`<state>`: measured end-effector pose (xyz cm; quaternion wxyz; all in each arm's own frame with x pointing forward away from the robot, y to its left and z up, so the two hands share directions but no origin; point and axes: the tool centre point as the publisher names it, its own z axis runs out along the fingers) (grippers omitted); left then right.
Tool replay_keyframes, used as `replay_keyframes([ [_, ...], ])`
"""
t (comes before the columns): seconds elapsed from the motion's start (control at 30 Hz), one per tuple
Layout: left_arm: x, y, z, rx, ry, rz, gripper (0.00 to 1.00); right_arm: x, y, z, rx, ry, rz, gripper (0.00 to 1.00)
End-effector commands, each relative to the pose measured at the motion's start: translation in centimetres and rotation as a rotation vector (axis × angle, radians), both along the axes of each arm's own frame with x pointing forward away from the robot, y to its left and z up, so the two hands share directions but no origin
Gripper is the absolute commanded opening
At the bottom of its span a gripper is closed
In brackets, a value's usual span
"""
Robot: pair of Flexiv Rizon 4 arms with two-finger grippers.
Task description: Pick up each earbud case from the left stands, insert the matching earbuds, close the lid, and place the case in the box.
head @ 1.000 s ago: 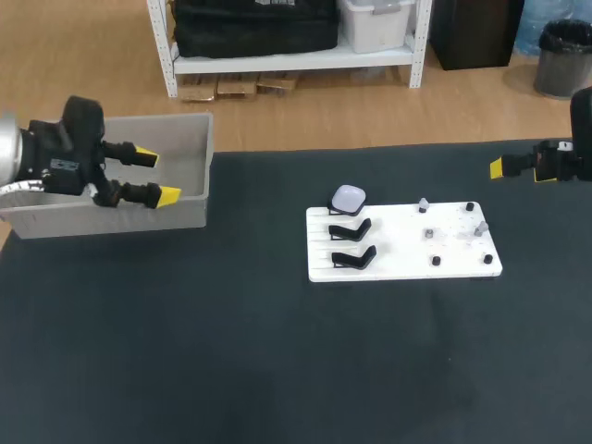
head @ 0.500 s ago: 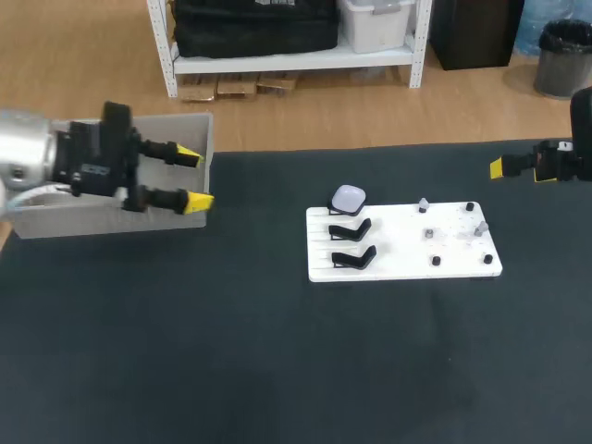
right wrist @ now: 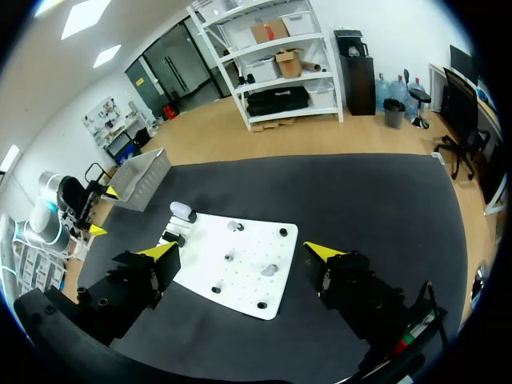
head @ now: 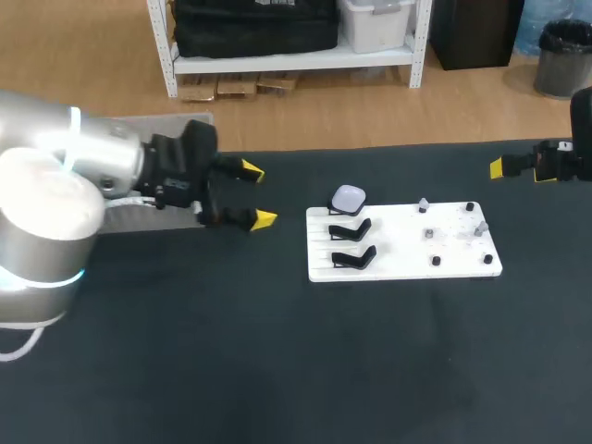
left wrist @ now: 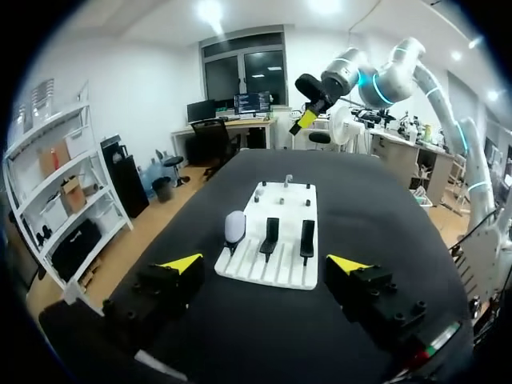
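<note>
Head view: pale lavender, rounded earbud case sits closed.

The table has a dark, matte black top from edge to edge. A flat white board lies on it right of the middle, nearer the far edge than the near one, with its long sides roughly in line with the far edge. A grey plastic box sits at the far left corner, open side up. Only its far rim, right end and part of its near side show from the head view. From the right wrist view it stands well apart from the board.
</note>
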<state>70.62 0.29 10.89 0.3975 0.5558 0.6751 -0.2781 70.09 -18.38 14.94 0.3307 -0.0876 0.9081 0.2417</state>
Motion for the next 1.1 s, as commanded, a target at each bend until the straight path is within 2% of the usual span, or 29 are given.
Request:
replay_keyframes([
  [0.03,1.6,-2.6,-1.6,0.013,0.009,-0.007,1.00,0.0,0.0,0.0,0.000,0.000,0.001,1.00],
  [0.43,1.6,-2.6,-1.6,0.013,0.009,-0.007,1.00,0.0,0.0,0.0,0.000,0.000,0.001,1.00],
  [0.5,1.7,-2.7,-1.8,-0.014,-0.002,-0.001,1.00,0.0,0.0,0.0,0.000,0.000,0.001,1.00],
  [0.73,1.8,-3.8,-2.2,-0.042,0.004,-0.051,1.00,0.0,0.0,0.0,0.000,0.000,0.001,1.00],
  [1.1,3.2,-6.4,-3.5,-0.072,0.015,-0.094,1.00,0.0,0.0,0.0,0.000,0.000,0.001,1.00],
])
